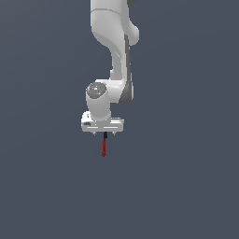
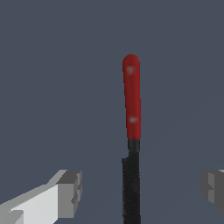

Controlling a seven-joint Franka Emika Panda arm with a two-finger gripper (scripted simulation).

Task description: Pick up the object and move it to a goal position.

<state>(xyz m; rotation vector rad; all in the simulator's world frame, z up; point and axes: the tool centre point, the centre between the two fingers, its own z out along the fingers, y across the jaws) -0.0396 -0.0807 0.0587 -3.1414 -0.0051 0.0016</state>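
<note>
The object is a knife with a red handle and a long black blade. In the wrist view its black end lies between my two fingers, with a clear gap to each one. One finger [image 2: 70, 192] and the other finger [image 2: 213, 187] stand wide apart. My gripper [image 2: 142, 190] is open and holds nothing. In the exterior view the white gripper [image 1: 104, 134] hangs from the arm pointing down. The knife [image 1: 103, 148] shows just below it, its black end nearest the hand.
A plain dark grey surface [image 1: 186, 186] fills the scene around the arm. The white arm [image 1: 114, 51] rises above the gripper in the exterior view. No other objects show.
</note>
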